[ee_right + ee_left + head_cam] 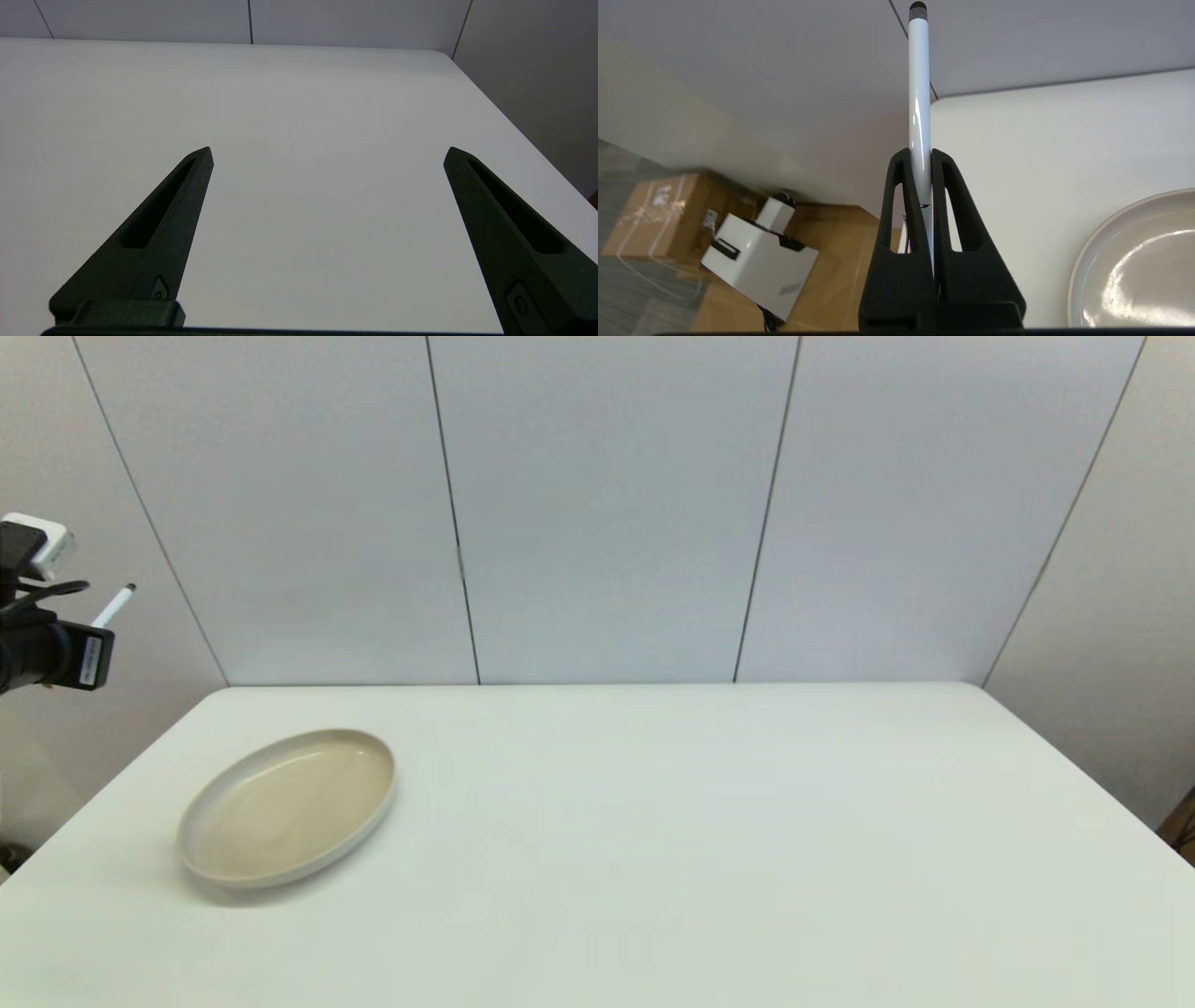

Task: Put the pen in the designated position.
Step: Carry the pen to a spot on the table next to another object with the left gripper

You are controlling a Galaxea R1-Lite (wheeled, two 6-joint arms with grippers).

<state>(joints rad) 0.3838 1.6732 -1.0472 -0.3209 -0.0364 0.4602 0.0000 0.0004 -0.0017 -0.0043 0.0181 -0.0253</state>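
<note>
A slim white pen with a dark tip stands out past the fingertips of my left gripper, which is shut on its barrel. In the head view that arm is raised off the table's left edge, and the pen pokes up and to the right from it. My right gripper is open, held low over bare white tabletop, and does not show in the head view. The designated position has no mark that I can see on the white table.
A beige oval dish with a grey rim lies on the left part of the table, below and to the right of the left arm. Off the table's left side stand a cardboard box and a white device on brown cardboard.
</note>
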